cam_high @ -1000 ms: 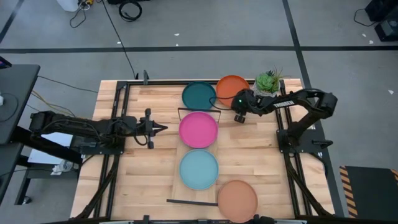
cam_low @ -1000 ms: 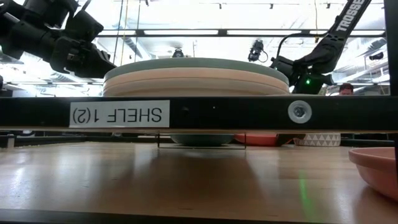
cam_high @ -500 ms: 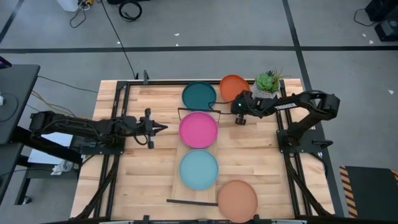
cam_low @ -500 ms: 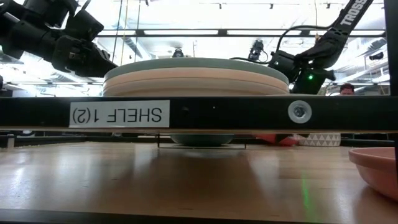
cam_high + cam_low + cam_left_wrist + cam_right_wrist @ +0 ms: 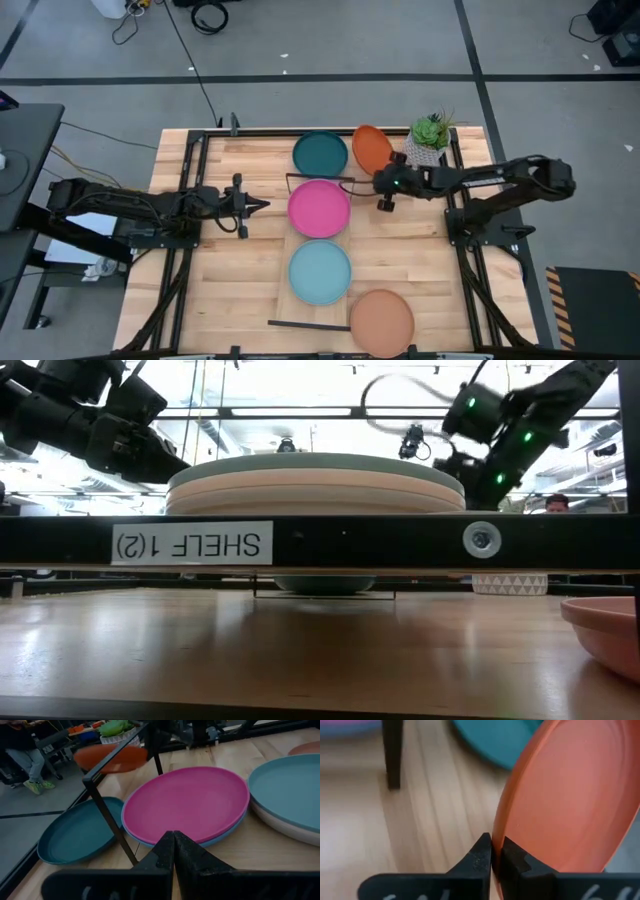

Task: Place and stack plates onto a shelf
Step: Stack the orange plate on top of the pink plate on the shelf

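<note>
The orange plate (image 5: 372, 148) is tilted at the table's far side, with my right gripper (image 5: 380, 174) shut on it. A dark teal plate (image 5: 320, 153) lies flat on the table beside it. On the shelf (image 5: 283, 240), a magenta plate (image 5: 319, 208) lies on a blue one, and a light blue plate (image 5: 320, 272) lies on a cream one (image 5: 280, 822). A terracotta plate (image 5: 381, 318) lies at the near edge. My left gripper (image 5: 258, 207) hovers shut, left of the magenta plate. My right gripper pinches the orange plate's rim (image 5: 499, 831) between its two fingers (image 5: 481, 854), on the plate's near side. The fingers come at it from the table's right, slanting down. In the left wrist view the plate (image 5: 112, 757) hangs tilted, clear of the tabletop.
A small potted green plant (image 5: 430, 135) stands just right of the orange plate. Black wire rails (image 5: 320, 178) (image 5: 308, 325) close the shelf's far and near ends. Bare tabletop lies left and right of the shelf.
My right gripper has shut on the orange plate's rim and risen with it. The plate, flat on the table before, is now tipped up and lifted. The right arm's elbow has swung toward the table's right edge.
</note>
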